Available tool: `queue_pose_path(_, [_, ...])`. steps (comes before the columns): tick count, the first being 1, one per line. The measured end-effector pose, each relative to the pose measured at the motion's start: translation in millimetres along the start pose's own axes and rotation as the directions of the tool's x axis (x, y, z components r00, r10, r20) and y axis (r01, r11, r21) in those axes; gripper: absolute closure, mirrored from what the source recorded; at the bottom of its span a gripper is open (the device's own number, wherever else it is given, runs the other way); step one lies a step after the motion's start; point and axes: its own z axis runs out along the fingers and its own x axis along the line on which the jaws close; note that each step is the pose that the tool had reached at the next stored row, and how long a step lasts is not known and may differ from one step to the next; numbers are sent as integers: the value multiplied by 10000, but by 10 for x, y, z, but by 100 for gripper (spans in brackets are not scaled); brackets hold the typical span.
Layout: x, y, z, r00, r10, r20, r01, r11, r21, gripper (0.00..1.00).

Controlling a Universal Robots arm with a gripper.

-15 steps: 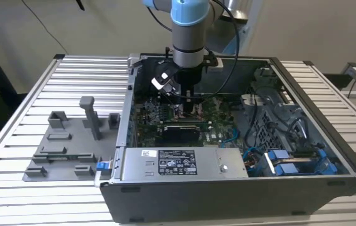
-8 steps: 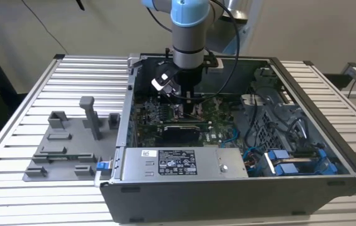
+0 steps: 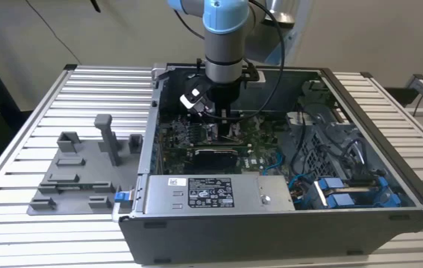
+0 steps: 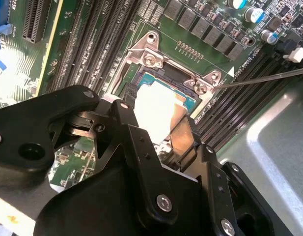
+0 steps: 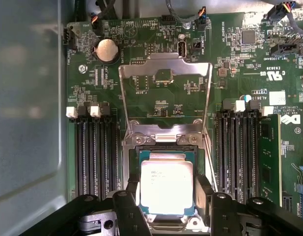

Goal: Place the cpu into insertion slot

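The cpu (image 5: 167, 183) (image 4: 152, 109), a flat square chip with a bright metal face, lies level within the insertion slot (image 5: 163, 140) (image 4: 156, 59), right in or just over its dark centre. My gripper (image 5: 167, 196) (image 4: 153, 120) (image 3: 222, 114) reaches down into the open computer case, and its black fingers (image 5: 204, 192) press against two opposite edges of the chip. The slot's metal load plate (image 5: 163, 78) is swung open, away from the gripper. Its thin wire lever (image 4: 264, 78) sticks out to one side.
Long black memory strips (image 5: 92, 147) (image 5: 239, 147) flank the slot on both sides. A coin battery (image 5: 106, 50) sits beyond the plate. In the exterior view the case wall (image 3: 323, 75), the power supply (image 3: 211, 192) and blue cables (image 3: 345, 192) surround the board; a grey fixture (image 3: 77, 167) lies on the exterior view's left.
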Motion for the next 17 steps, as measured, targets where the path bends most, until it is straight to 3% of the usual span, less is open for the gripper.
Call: queue_pose_path(17, [-8, 8, 51, 10000, 1, 0, -1, 10000, -3, 46])
